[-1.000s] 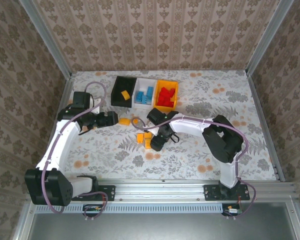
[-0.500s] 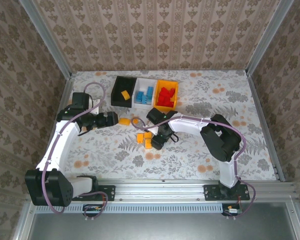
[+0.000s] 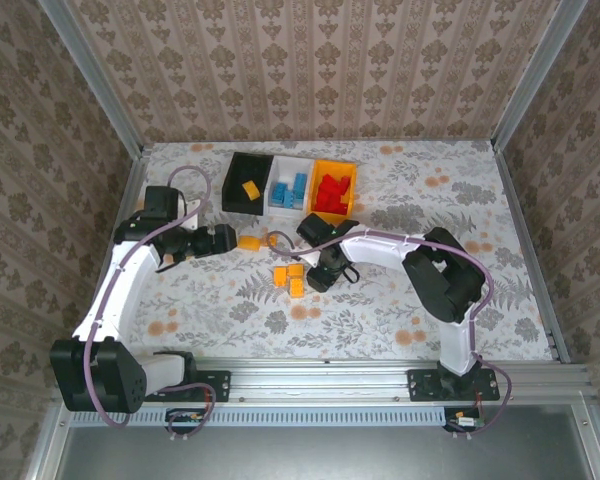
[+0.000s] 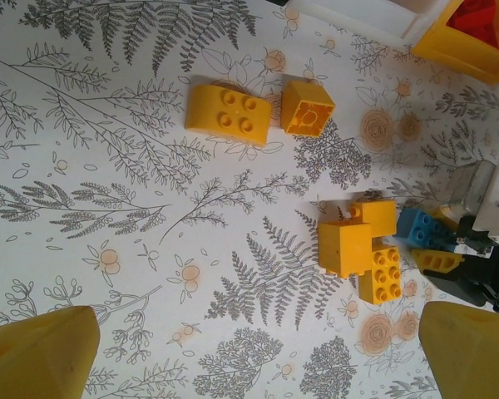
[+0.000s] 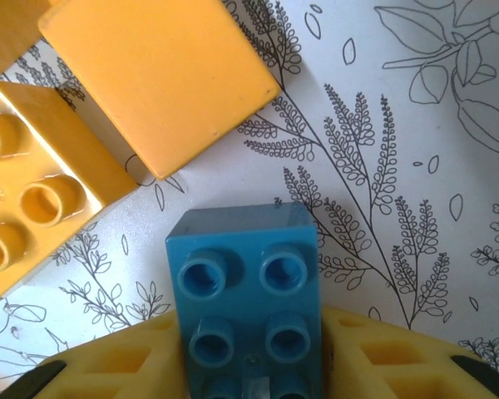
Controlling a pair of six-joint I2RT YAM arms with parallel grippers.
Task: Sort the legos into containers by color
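Observation:
My right gripper (image 5: 249, 370) is closing on a blue lego (image 5: 245, 291), studs up, its yellow fingers (image 5: 116, 362) on both sides just over the table. Two yellow legos (image 5: 154, 75) lie right beside it. From above, that gripper (image 3: 313, 276) is low at mid-table next to the yellow legos (image 3: 288, 278). My left gripper (image 3: 228, 241) stands open with nothing between its fingertips (image 4: 37, 357), near another yellow lego (image 3: 248, 242). The left wrist view has two yellow legos (image 4: 229, 110) ahead and the blue lego (image 4: 416, 226) at right. The containers stand behind: black (image 3: 236, 195), white (image 3: 278, 208), orange (image 3: 348, 170).
The black bin holds a yellow brick (image 3: 249, 189), the white one blue bricks (image 3: 298, 187), the orange one red bricks (image 3: 330, 192). Patterned walls close in the table on three sides. Bare tabletop lies to the right (image 3: 450, 200) and along the front.
The right gripper's fingers are closing onto the blue lego and its wrist has shifted slightly toward the back. The left arm has hardly moved, its jaws a touch wider.

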